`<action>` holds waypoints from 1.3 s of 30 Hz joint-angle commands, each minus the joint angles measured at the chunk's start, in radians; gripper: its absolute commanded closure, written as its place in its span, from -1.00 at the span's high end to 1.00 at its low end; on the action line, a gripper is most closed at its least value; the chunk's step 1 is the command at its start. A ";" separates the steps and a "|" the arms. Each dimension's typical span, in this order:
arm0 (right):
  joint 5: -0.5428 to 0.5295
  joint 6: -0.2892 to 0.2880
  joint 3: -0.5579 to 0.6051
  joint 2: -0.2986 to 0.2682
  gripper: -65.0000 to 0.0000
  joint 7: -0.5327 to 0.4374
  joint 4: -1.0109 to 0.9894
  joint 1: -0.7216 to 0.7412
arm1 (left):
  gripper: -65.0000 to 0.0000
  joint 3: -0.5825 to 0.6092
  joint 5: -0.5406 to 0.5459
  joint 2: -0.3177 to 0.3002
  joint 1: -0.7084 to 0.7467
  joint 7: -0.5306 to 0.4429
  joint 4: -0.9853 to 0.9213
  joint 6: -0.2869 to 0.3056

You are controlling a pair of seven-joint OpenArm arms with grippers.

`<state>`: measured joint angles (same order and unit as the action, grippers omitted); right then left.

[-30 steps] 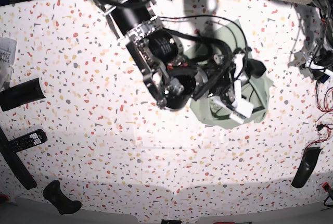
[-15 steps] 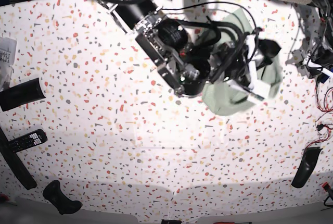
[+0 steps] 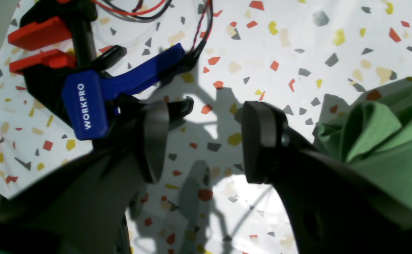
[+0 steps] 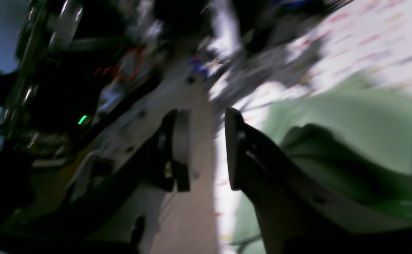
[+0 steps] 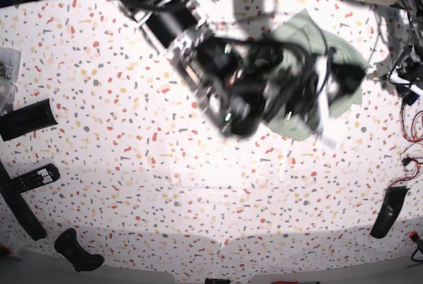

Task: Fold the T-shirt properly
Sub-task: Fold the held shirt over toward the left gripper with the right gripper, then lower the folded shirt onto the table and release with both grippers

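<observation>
T-shirt [image 5: 310, 39]: bunched in a heap at the table's [image 5: 99, 165] far edge, unfolded. Right gripper [image 4: 202, 148]: jaws parted with nothing between them, beside the heap, probably just released (view blurred). Left gripper [image 3: 200, 144]: about half open, empty, over bare table beside the cloth. Against earlier frames, heap and right arm have shifted along the table's far edge.
</observation>
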<state>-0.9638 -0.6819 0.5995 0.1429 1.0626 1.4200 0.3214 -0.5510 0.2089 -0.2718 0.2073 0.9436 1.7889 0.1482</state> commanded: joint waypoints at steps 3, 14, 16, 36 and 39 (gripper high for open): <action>0.045 -0.015 -0.101 0.014 -0.53 -0.036 0.016 0.064 | -0.05 -0.005 0.001 -0.014 -0.008 -0.016 0.019 0.002; 0.384 -0.016 -0.244 0.014 -0.54 0.047 0.016 -0.017 | -0.06 -0.005 0.208 -0.014 -0.007 0.084 0.083 0.031; 0.415 -0.016 -0.244 0.014 -0.54 0.047 0.016 -0.047 | -0.05 -0.005 0.316 -0.014 -0.005 0.114 0.135 0.072; 0.439 -0.015 -0.348 -0.027 -0.54 0.068 0.238 -0.134 | -0.06 -0.003 0.605 0.111 0.183 0.121 0.277 0.242; 0.437 -0.015 -0.357 -0.066 -0.54 0.068 0.238 -0.187 | -0.06 -0.003 0.604 0.111 0.238 0.090 0.277 0.243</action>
<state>-0.5014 -0.6891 0.2405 0.0647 1.1511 1.6405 0.1120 -0.5507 0.8009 -0.1524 0.4465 1.0523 2.0487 0.3794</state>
